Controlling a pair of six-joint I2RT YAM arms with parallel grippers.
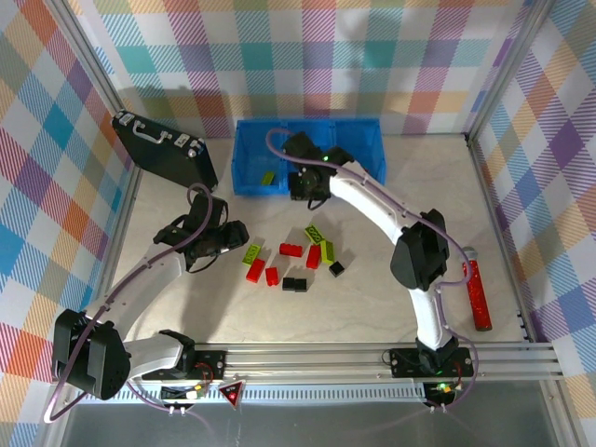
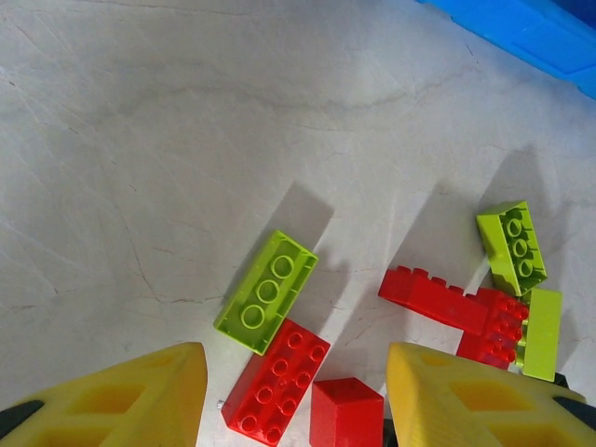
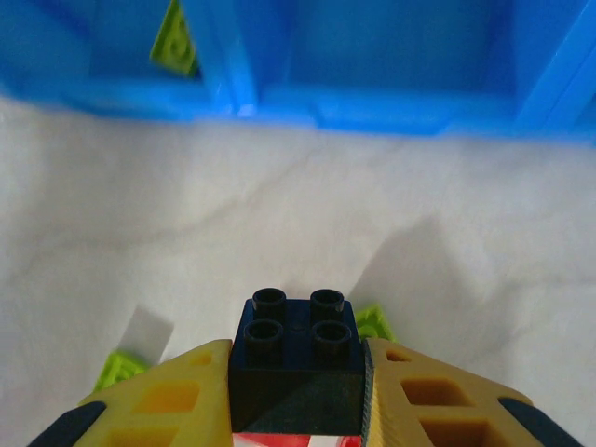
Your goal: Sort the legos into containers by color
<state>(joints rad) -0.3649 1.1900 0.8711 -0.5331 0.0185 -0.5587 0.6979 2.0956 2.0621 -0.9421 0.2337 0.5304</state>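
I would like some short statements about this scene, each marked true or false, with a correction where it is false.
1. The right gripper holds a black brick. True.
2. The left gripper is shut on a green brick. False: its fingers stand apart, above red bricks on the table.
3. A lime brick lies in the blue bin. True.
4. The red tube lies in the bin. False: it lies on the table, by the right arm.
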